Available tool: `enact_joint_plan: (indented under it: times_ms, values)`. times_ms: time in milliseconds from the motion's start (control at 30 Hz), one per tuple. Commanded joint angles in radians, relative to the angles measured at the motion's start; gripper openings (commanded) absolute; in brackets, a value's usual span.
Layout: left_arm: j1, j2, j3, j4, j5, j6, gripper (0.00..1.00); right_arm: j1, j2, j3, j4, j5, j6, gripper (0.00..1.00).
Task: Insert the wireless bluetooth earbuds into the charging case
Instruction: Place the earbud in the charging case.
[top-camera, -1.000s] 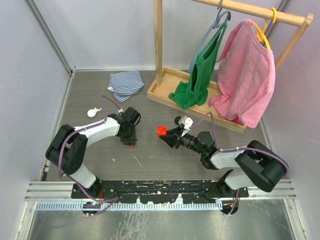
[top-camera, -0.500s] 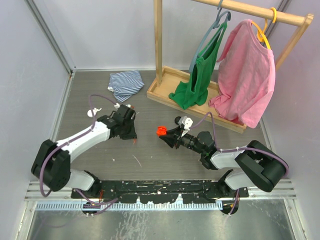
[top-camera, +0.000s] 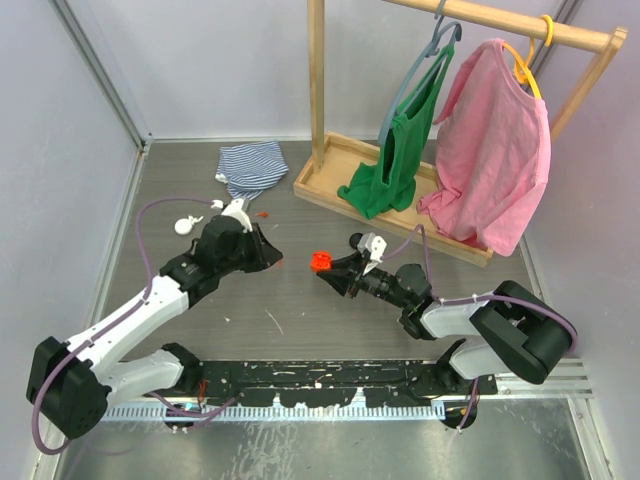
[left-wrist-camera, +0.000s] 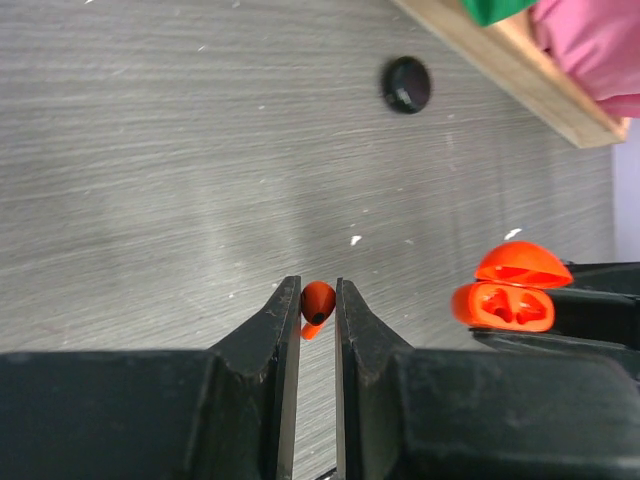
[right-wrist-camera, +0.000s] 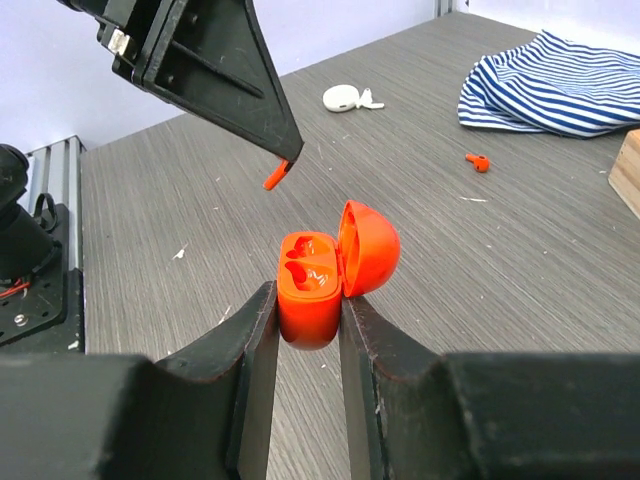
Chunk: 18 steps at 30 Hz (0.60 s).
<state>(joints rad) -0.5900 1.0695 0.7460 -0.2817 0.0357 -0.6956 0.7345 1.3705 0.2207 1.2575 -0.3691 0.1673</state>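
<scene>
My left gripper (left-wrist-camera: 318, 292) is shut on a tiny orange earbud (left-wrist-camera: 317, 302) and holds it above the table, just left of the case. In the top view this gripper (top-camera: 277, 262) points right toward the case. My right gripper (right-wrist-camera: 308, 300) is shut on the orange charging case (right-wrist-camera: 310, 290), whose lid stands open and whose two sockets look empty. The case also shows in the top view (top-camera: 321, 262) and the left wrist view (left-wrist-camera: 505, 300). A second orange earbud (right-wrist-camera: 477, 161) lies on the table farther back, also seen in the top view (top-camera: 263, 213).
A white case with a white bud (top-camera: 185, 225) lies at the left. A black round case (left-wrist-camera: 406, 84) lies near the wooden rack base (top-camera: 330, 180). A striped cloth (top-camera: 250, 165) lies behind. Green (top-camera: 395, 150) and pink (top-camera: 495, 140) garments hang at the back right.
My left arm has stretched out and its gripper has risen from the table and turned toward the case, with the orange earbud in it. The right arm has not moved.
</scene>
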Motion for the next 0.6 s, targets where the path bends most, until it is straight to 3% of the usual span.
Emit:
enact_joint_plan:
  times_ms: [0,567]
  values:
    - [-0.011,-0.072,-0.041,0.228,0.066,-0.005,0.06,0.013,-0.007,0.010,0.116,-0.011,-0.002,0.01]
    - [-0.075,-0.123,-0.101,0.595,0.248,-0.077,0.06,0.019,-0.071,-0.004,0.184,0.028,0.011,0.01]
